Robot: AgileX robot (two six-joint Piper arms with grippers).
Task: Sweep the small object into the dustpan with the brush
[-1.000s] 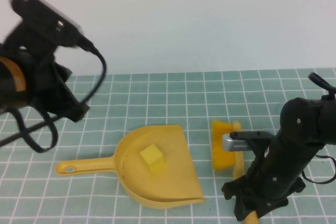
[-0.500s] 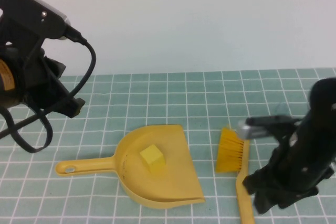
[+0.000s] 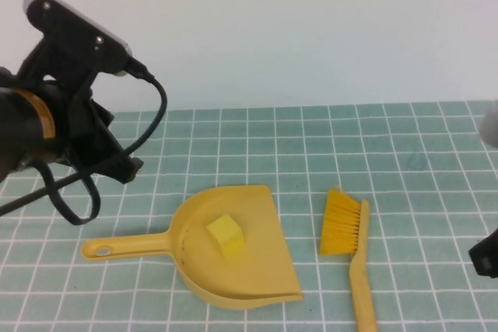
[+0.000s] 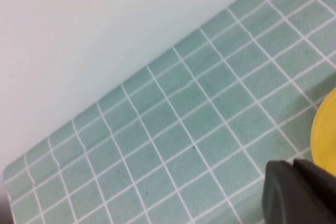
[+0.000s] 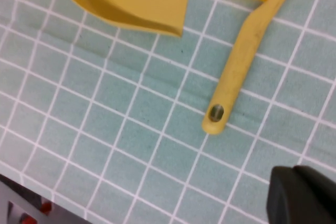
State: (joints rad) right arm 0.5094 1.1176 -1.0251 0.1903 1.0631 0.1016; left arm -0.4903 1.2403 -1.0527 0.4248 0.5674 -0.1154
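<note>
Cube [image 3: 225, 234] sits in dustpan [image 3: 257, 274]; brush [image 3: 350, 248] lies free. Park left gripper [image 4: 299, 192] and right gripper [image 5: 302, 195] clear; both are fully shut.

My left arm [image 3: 58, 106] hung raised at the left side, its left gripper [image 4: 299, 192] only partly visible. My right gripper [image 5: 302, 195] sat at the right edge, holding nothing.

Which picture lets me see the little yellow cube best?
The high view: the small object sits whole inside the dustpan. Both wrist views miss it. The left gripper hangs left; the right gripper hangs at the right edge, away from the brush.
</note>
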